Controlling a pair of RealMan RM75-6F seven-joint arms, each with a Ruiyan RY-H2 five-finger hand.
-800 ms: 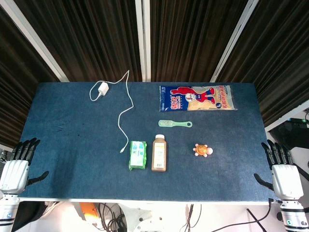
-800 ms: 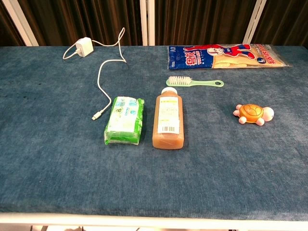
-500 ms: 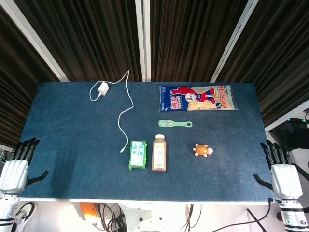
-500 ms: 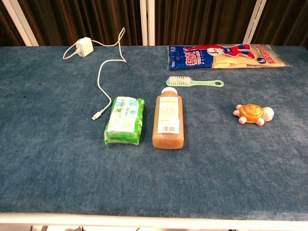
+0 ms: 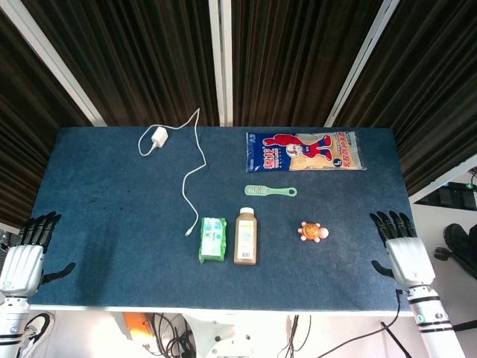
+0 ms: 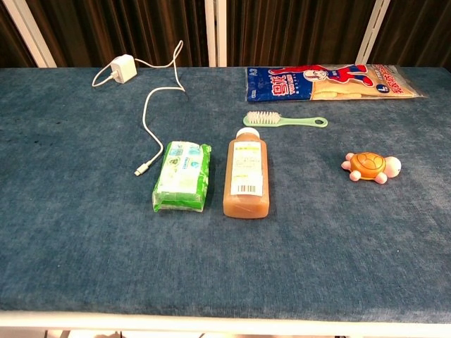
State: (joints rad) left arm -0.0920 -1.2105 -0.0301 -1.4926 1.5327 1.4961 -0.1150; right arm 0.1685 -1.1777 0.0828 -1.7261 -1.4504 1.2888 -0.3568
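Observation:
My right hand (image 5: 401, 250) hovers open over the table's front right corner, fingers spread, empty; the orange toy turtle (image 5: 313, 232) (image 6: 371, 167) lies nearest, to its left. At the front left corner my left hand (image 5: 25, 257) is open and empty too, beside the table edge. Neither hand shows in the chest view. Mid-table lie a brown juice bottle (image 5: 246, 236) (image 6: 246, 177) and a green wipes pack (image 5: 212, 239) (image 6: 182, 176), side by side. A green brush (image 5: 270, 192) (image 6: 285, 120) lies behind the bottle.
A white charger (image 5: 157, 139) (image 6: 121, 69) with its cable (image 5: 194, 179) (image 6: 150, 113) trails from back left to the wipes pack. A printed glove packet (image 5: 305, 151) (image 6: 331, 82) lies at back right. The blue table (image 5: 112, 216) (image 6: 70, 232) backs onto dark curtains.
My right hand has moved left and forward, from outside the table's right edge to over its front right corner. The left hand and all the objects stay put.

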